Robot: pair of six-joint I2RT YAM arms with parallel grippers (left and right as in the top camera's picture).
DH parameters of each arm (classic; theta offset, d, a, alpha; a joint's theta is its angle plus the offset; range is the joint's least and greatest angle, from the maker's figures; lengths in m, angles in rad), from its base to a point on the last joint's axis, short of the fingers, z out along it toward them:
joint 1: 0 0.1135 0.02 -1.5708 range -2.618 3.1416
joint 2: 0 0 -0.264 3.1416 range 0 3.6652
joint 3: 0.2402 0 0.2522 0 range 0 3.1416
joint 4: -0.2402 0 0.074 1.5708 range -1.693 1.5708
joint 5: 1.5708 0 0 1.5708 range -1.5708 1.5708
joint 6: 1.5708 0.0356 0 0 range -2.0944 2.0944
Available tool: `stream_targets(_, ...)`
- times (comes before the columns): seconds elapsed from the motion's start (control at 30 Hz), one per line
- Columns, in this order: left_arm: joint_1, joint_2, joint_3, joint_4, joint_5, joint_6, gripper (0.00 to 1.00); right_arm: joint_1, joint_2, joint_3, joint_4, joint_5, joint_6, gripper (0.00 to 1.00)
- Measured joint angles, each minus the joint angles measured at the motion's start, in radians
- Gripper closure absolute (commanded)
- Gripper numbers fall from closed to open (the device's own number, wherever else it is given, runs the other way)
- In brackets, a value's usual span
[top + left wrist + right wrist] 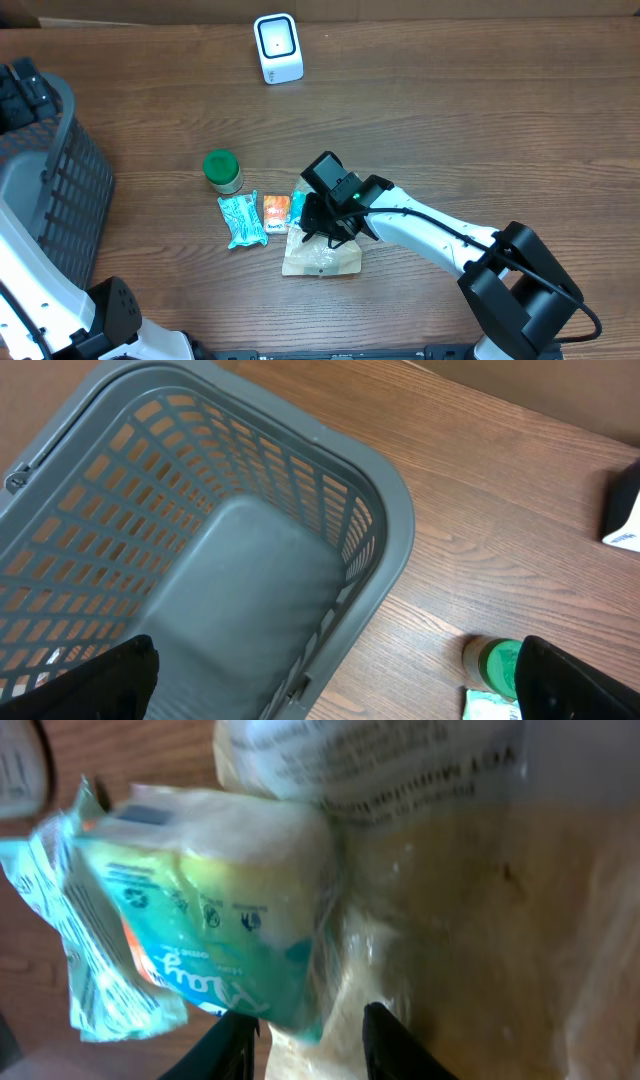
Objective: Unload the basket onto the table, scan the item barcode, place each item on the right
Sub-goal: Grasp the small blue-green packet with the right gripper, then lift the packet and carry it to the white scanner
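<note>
Right pincer (300,1042): hovering close over the teal packet (200,920) (clamped or not, cannot tell).
Packet's place: lying against the clear bag (470,920).
Left pincer (330,680): hanging wide apart over the basket (390,530).

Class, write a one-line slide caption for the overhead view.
Right gripper hovers over the clear bag; the white scanner stands farther off.

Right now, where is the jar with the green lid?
In the overhead view the jar stands left of centre, just above the teal packet, right of the grey basket.
</note>
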Motion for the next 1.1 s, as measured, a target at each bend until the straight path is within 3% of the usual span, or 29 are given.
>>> stream_targets(0.3,0.000,0.000,0.000,0.000,0.000,0.000,0.01,0.002,0.032,0.000,0.055,0.043,0.001,0.66)
stream_targets(0.5,0.000,0.000,0.000,0.000,0.000,0.000,0.01,0.000,0.078,0.001,0.076,0.012,0.007,0.96)
stream_targets(0.83,0.000,0.000,0.000,0.000,0.000,0.000,0.01,-0.017,0.078,0.034,-0.030,-0.021,-0.027,0.96)
stream_targets(0.97,0.000,0.000,0.000,0.000,0.000,0.000,0.01,-0.050,0.061,0.066,-0.090,-0.097,-0.143,0.96)
stream_targets(1.1,0.000,0.000,0.000,0.000,0.000,0.000,0.00,-0.113,-0.018,0.103,-0.092,-0.291,-0.313,0.96)
